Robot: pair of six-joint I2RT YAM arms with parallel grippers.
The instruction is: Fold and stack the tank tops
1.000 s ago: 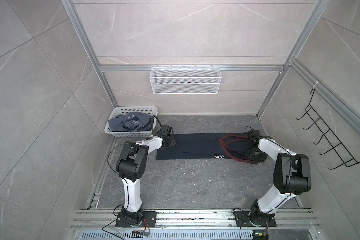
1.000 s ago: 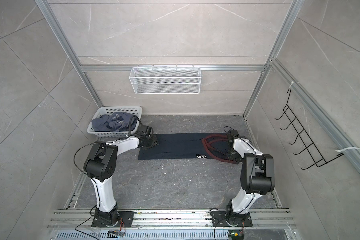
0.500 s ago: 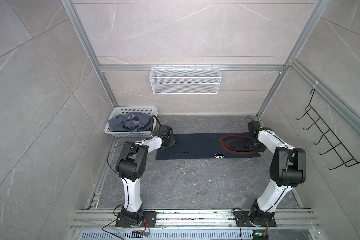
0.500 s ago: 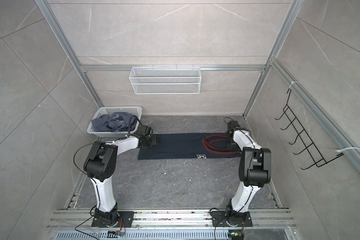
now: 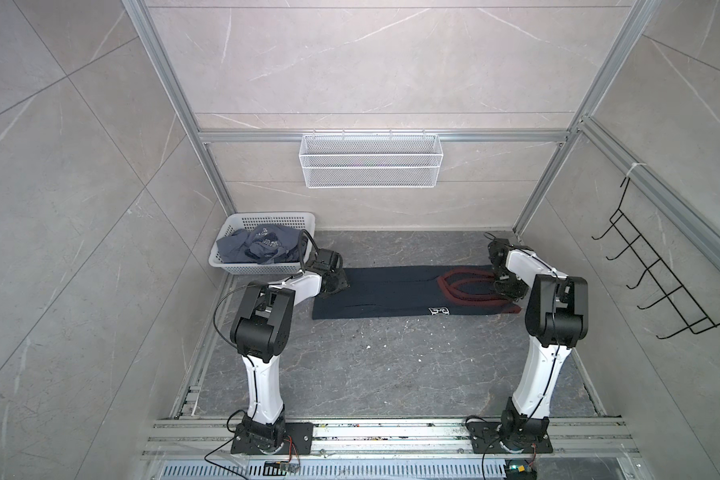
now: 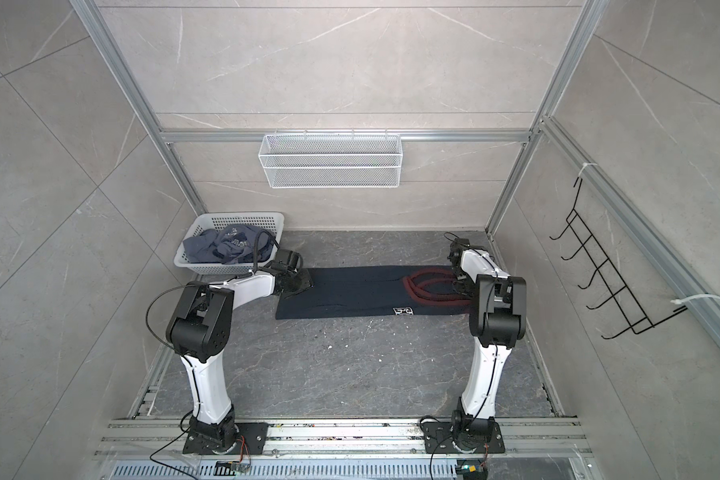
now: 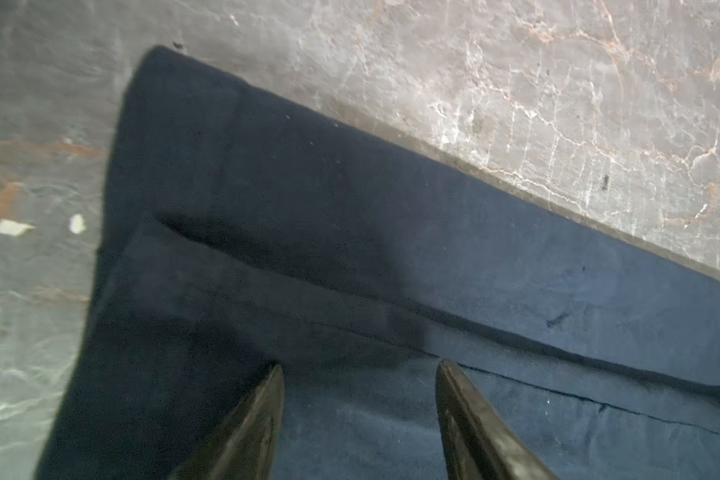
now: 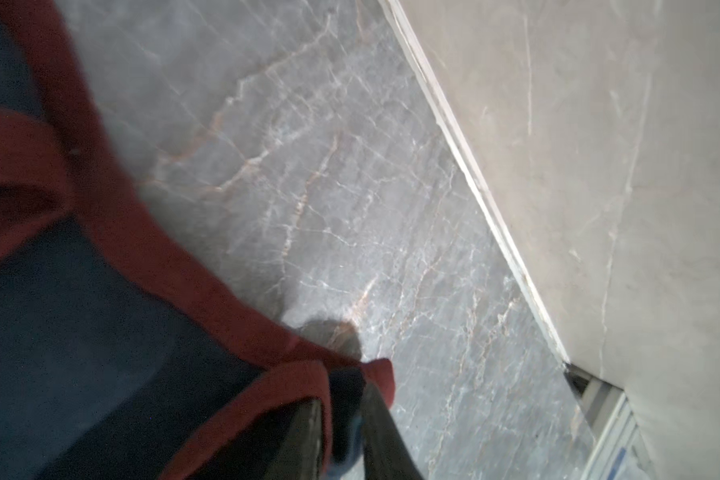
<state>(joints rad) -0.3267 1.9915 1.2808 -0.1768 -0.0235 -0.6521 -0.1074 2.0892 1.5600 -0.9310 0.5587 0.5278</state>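
The navy tank top [image 5: 391, 291] [image 6: 350, 291] lies flat on the floor as a long band, its red-trimmed straps [image 5: 466, 282] at the right end. My right gripper [image 5: 506, 286] [image 6: 462, 286] [image 8: 341, 399] is shut on a strap end, with red trim [image 8: 292, 382] and navy cloth pinched between its fingers. My left gripper [image 5: 336, 283] [image 6: 302, 284] [image 7: 360, 368] stands open over the hem end [image 7: 267, 208], nothing between its fingertips. The slate blue-grey tank top [image 5: 262, 247] [image 6: 225, 245] lies crumpled in the white basket [image 5: 258, 268].
The basket stands in the back left corner, just behind my left arm. A white wire shelf [image 5: 371, 166] hangs on the back wall. A black hook rack [image 5: 661, 282] is on the right wall. The right wall's base [image 8: 474, 187] runs close to my right gripper.
My right gripper has swung from the top's near right edge toward the back, taking the strap end along; the red straps now lie flatter. The left arm has not moved.
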